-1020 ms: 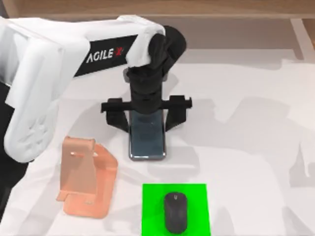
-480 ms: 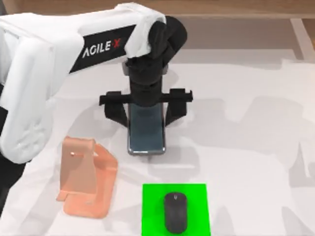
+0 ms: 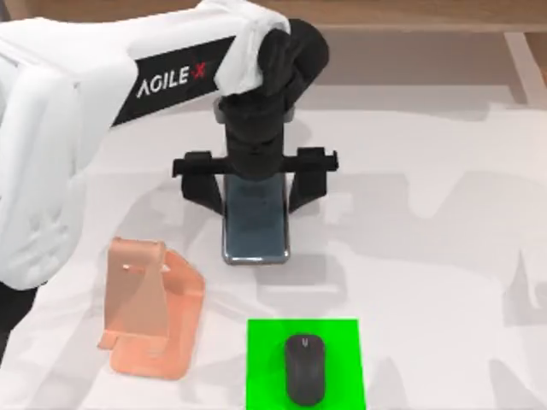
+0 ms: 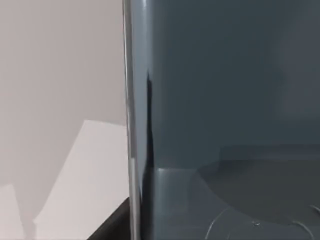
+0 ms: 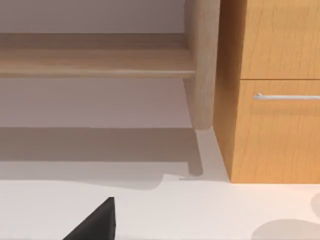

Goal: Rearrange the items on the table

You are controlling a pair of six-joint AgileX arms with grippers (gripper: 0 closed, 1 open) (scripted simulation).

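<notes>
**Inspector:** Since the left gripper (image 3: pixel 254 181) stands directly over the far end of the smartphone (image 3: pixel 255 226), what step do you record?

**Assessor:** The lift of the phone, by my judgement. The jaws are spread wide, one finger on either long side of the slab, and both grip it. The left wrist view shows the phone's dark glossy face (image 4: pixel 225 100) very close under the camera (which suits its being held in the gripper).

**Inspector:** Location of the task items?

**Assessor:** The smartphone is held in the left gripper, lifted off the table (image 3: pixel 444 213), long axis running far to near. The mouse (image 3: pixel 305 369) sits at the near edge on a green square mat (image 3: pixel 265 359), well apart from the phone. A salmon-coloured stand (image 3: pixel 145 312) rests to the left of both, near the phone's near-left corner but not touching it.

**Inspector:** What does the next move require?

**Assessor:** In my opinion, keeping the fingers squarely on the phone's long edges. The slab is thin and glossy, so an off-centre pinch could let it slip or pivot. The stand looks the likely destination, but that is inference only.

**Inspector:** The right arm, surface and room?

**Assessor:** The right arm is parked; its wrist view faces a wooden shelf frame (image 5: pixel 202 65) and a drawer front (image 5: pixel 280 125). The tabletop is plain white and flat, under soft shadows.
</notes>
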